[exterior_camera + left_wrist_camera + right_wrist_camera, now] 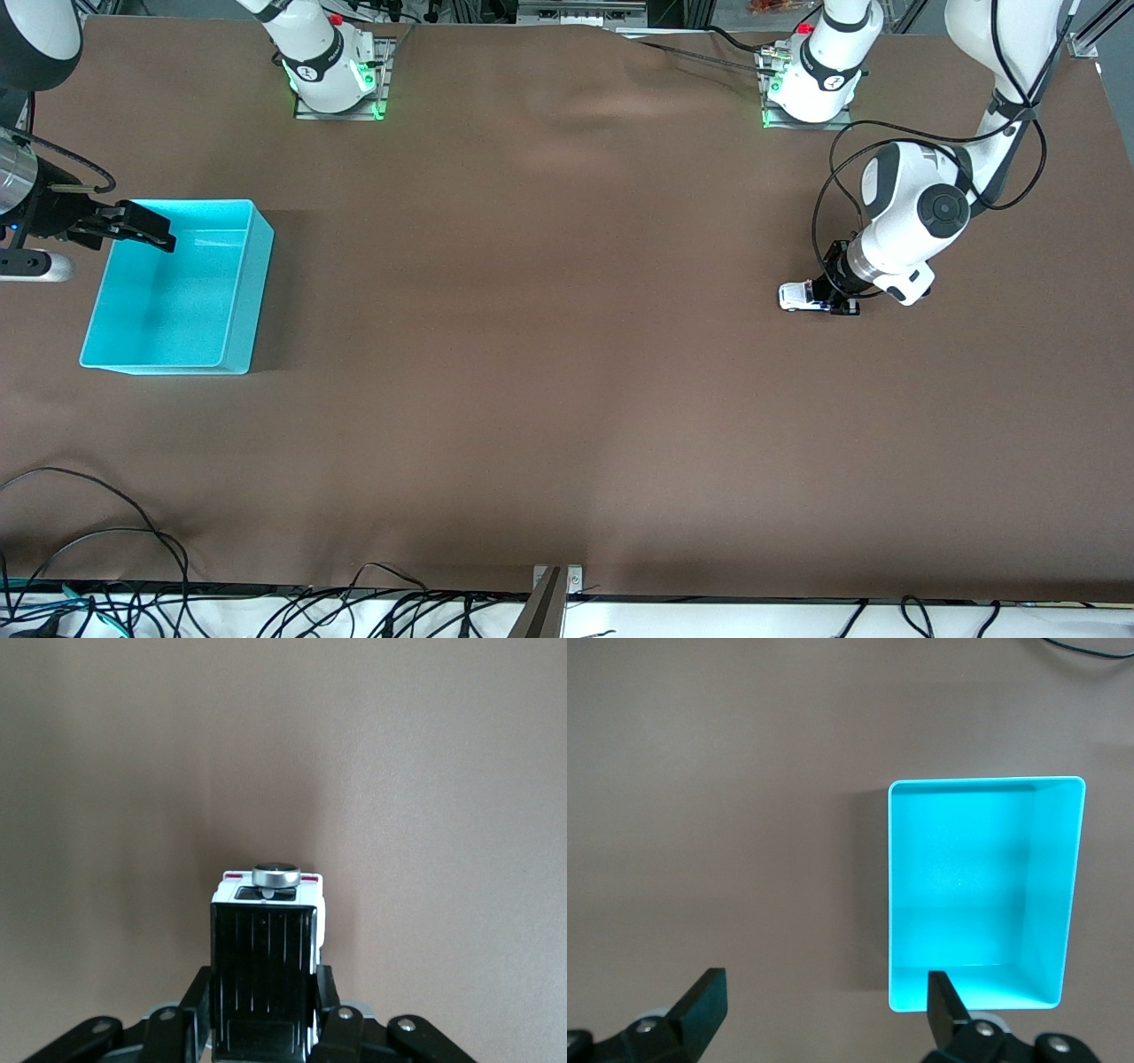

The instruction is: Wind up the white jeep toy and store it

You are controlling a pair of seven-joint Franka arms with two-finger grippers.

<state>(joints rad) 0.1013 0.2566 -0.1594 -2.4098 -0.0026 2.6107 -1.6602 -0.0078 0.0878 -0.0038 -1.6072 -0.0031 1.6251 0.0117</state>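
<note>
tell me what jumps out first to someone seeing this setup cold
The turquoise bin stands out against the brown table at the right arm's end, with the open right gripper over its rim. At the left arm's end, the left gripper is shut on the white jeep toy, down at the table.

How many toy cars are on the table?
1: the white jeep toy sits on the table toward the left arm's end, gripped by the left hand. The turquoise bin looks empty.

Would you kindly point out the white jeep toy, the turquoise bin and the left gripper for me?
white jeep toy (796, 295): front view, white body.
turquoise bin (259, 283): front view, side wall.
left gripper (263, 992): left wrist view, between the fingers, shut on the jeep.
</note>
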